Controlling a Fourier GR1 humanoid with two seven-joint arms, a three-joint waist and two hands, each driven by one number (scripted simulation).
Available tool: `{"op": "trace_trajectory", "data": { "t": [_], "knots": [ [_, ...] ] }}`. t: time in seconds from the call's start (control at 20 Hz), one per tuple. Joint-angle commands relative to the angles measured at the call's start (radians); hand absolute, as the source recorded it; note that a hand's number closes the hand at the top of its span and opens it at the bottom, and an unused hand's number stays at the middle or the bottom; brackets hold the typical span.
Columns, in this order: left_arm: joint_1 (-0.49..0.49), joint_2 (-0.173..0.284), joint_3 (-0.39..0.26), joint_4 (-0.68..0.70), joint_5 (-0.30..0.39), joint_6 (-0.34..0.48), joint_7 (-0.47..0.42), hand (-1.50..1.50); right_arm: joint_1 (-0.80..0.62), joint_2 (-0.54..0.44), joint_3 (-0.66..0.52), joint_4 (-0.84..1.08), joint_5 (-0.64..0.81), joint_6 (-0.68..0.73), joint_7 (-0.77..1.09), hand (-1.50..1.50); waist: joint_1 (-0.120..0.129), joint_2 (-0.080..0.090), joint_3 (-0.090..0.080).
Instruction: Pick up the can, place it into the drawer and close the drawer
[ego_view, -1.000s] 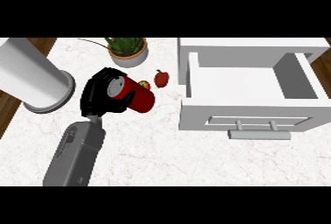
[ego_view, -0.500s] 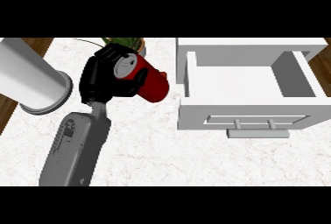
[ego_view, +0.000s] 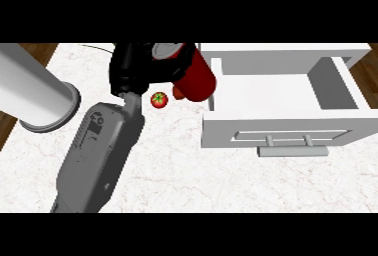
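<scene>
My left hand (ego_view: 136, 67) is curled round the red can (ego_view: 196, 80) and holds it raised and tilted, its grey lid toward the view's top. The can's lower end hangs by the left wall of the white drawer (ego_view: 280, 132), just over its rim. That drawer stands pulled open at the right, its inside bare, with a grey handle (ego_view: 291, 150) on its front. The grey forearm (ego_view: 100, 155) runs up from the lower left. No right hand shows.
A small red tomato (ego_view: 159, 99) lies on the marble counter (ego_view: 192, 185) just below the held can. A large white cylinder (ego_view: 33, 95) lies at the left edge, close beside the forearm. Wood floor shows at both far sides.
The left hand has risen with the can and carried it rightward to the drawer's left wall. The potted plant has gone out of sight and the tomato shows again.
</scene>
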Motion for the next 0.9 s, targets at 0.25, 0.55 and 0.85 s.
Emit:
{"op": "trace_trajectory", "data": {
  "t": [0.25, 0.55, 0.85],
  "knots": [
    [-0.233, -0.001, -0.112, 0.182, 0.073, 0.184, -0.009, 1.5, -0.074, 0.004, 0.034, 0.025, 0.05, -0.034, 0.011, -1.5, -0.009, 0.003, 0.0],
    [-0.389, -0.001, -0.119, 0.362, 0.133, 0.217, -0.052, 1.5, -0.036, -0.002, 0.023, 0.0, 0.034, -0.003, 0.022, -1.5, -0.022, 0.004, 0.001],
    [-0.546, -0.001, -0.122, 0.528, 0.225, 0.23, -0.094, 1.5, -0.046, -0.009, 0.019, -0.018, 0.014, -0.027, 0.047, -1.5, -0.034, 0.007, 0.001]
  ]
}}
